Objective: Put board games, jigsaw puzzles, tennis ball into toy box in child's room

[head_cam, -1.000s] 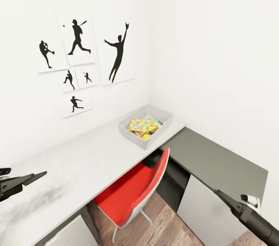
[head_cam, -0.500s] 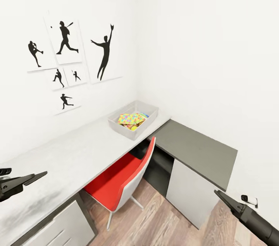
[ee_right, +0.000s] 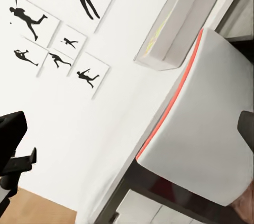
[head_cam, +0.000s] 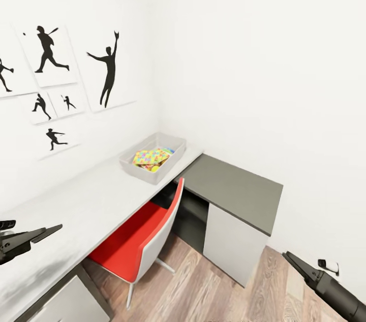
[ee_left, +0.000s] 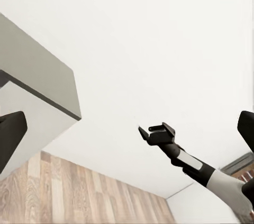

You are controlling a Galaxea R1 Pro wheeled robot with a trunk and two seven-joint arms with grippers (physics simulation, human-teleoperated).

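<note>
Toy box (head_cam: 152,159) on table (head_cam: 91,200) | contents partly hidden by rim

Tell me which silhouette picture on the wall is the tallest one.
The picture of the figure reaching one arm straight up, nearest the room corner. It is a tall, narrow panel; the batter picture and the small ones beside it are shorter.

White walls (head_cam: 254,58) are meeting in a corner, with black sports-silhouette pictures (head_cam: 107,70) hanging on the left one. A red chair (head_cam: 140,240) is sitting tucked under the table (head_cam: 86,205), wood-plank floor (head_cam: 203,286) showing underneath.
</note>
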